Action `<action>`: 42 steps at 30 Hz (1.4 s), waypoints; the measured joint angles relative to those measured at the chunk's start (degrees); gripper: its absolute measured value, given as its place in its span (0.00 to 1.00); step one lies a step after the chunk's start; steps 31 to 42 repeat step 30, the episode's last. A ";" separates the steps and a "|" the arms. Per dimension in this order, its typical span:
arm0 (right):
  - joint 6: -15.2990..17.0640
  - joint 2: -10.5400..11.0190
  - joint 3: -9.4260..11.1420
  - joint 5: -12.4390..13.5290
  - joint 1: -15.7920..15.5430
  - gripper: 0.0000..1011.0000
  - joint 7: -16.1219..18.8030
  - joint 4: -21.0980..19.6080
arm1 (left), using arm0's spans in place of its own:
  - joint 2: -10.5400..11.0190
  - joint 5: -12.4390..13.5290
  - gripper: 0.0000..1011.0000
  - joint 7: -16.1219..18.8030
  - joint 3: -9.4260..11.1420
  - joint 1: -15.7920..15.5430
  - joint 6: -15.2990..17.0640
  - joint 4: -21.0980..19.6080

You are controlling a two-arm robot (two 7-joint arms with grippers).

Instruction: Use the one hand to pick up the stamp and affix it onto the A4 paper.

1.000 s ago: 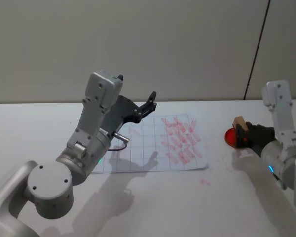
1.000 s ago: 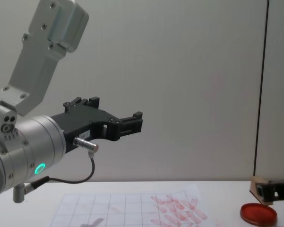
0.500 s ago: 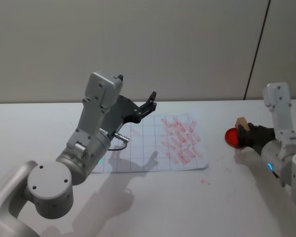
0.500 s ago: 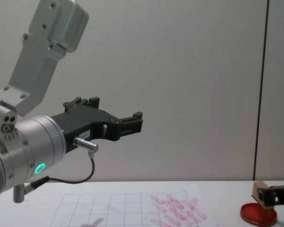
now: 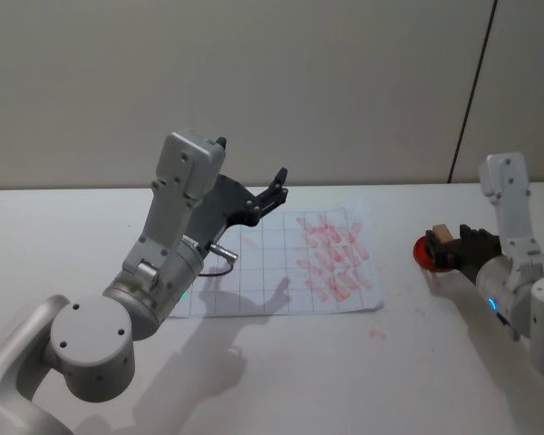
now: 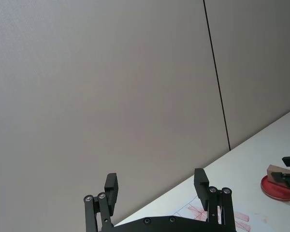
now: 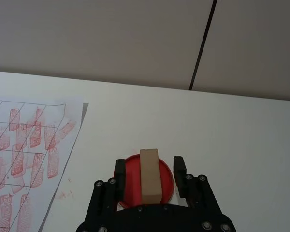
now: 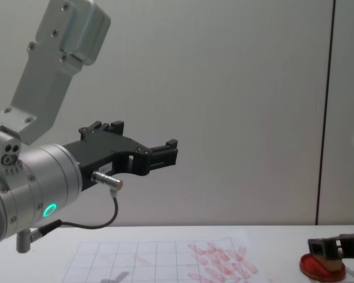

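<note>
Right claw point(image 7: 147, 169): low over the bench point(image 5: 363, 381) at the head view's 3 o'clock side, reaching in toward the sheet. Its fingers point(image 7: 120, 170) stand a little wider than the block, one on each side, with a sliver of gap showing in the right wrist view; whether the pads touch the wood cannot be told.

Stamp point(image 7: 150, 175): a light tan wooden block lying between those fingers, resting on the red ink pad point(image 7: 129, 174). In the head view the stamp point(image 5: 437, 236) sits roughly over the pad's middle.

Ink pad: flat, round, red, on the bench to the 3 o'clock side of the sheet, apart from it; seen low at 4 o'clock in the chest view point(image 8: 322, 266).

A4 paper point(image 5: 254, 272): white gridded sheet flat on the bench near the middle of the head view, a cluster of red stamp marks point(image 5: 334, 258) on its 3 o'clock half.

Left claw point(image 6: 154, 186): raised well above the bench at the sheet's 9 o'clock side, fingers spread wide and holding nothing; a green light glows on its wrist point(image 8: 49, 210).
</note>
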 joint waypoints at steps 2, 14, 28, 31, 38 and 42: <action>-0.51 -0.05 0.02 -0.11 0.13 0.59 0.15 0.23 | 0.00 0.00 0.99 0.00 0.00 0.00 0.00 0.00; -5.26 0.32 0.28 -0.74 -0.62 0.94 0.86 -1.77 | 0.00 0.00 0.99 0.00 0.00 0.00 0.00 0.00; -13.70 2.26 1.31 -1.47 -3.67 0.99 2.14 -7.29 | 0.00 0.00 0.99 0.00 0.00 0.00 0.00 0.00; -14.92 2.53 1.45 -1.53 -4.03 0.99 2.31 -7.87 | 0.00 0.00 0.99 0.00 0.00 0.00 0.00 0.00; -14.92 2.53 1.45 -1.53 -4.03 0.99 2.31 -7.87 | 0.00 0.00 0.99 0.00 0.00 0.00 0.00 0.00; -14.92 2.53 1.45 -1.53 -4.03 0.99 2.31 -7.87 | 0.00 0.00 0.99 0.00 0.00 0.00 0.00 0.00</action>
